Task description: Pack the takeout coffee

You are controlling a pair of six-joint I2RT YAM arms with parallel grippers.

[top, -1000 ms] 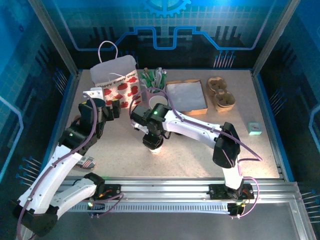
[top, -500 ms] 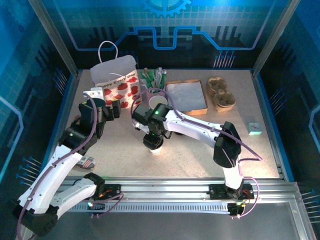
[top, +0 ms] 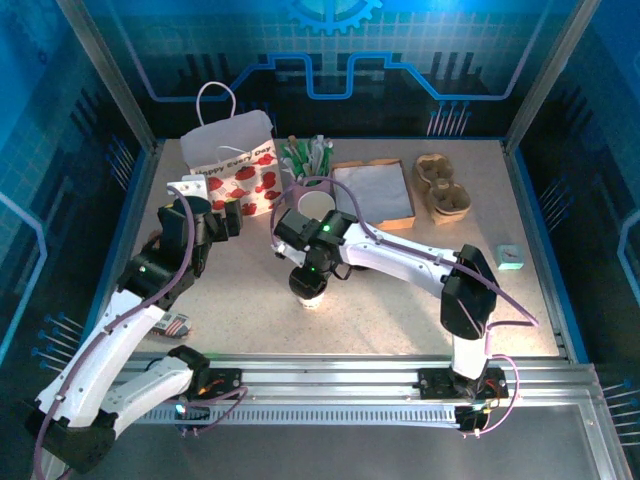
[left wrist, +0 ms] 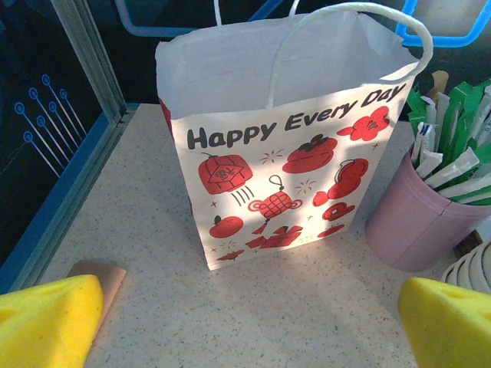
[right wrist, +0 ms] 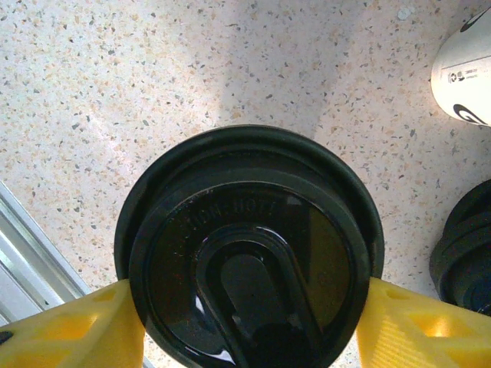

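Top external, change: the right arm's wrist and elbow have swung slightly rightward over the last second. The takeout coffee under the right gripper has barely shifted (lift-off not confirmable).
Top external, left arm: unmoved. The left gripper faces the gift bag.
Top external, meaning for task: the cup is gripped mid-table, well apart from the bag, so the transfer is judged still outstanding.
Left wrist, jaws: spread wide with nothing between them. The bag stands upright with its mouth open (pink cup of sticks just beside it).
Right wrist, jaws: yellow fingers clamped on either side of the cup, under the black lid.
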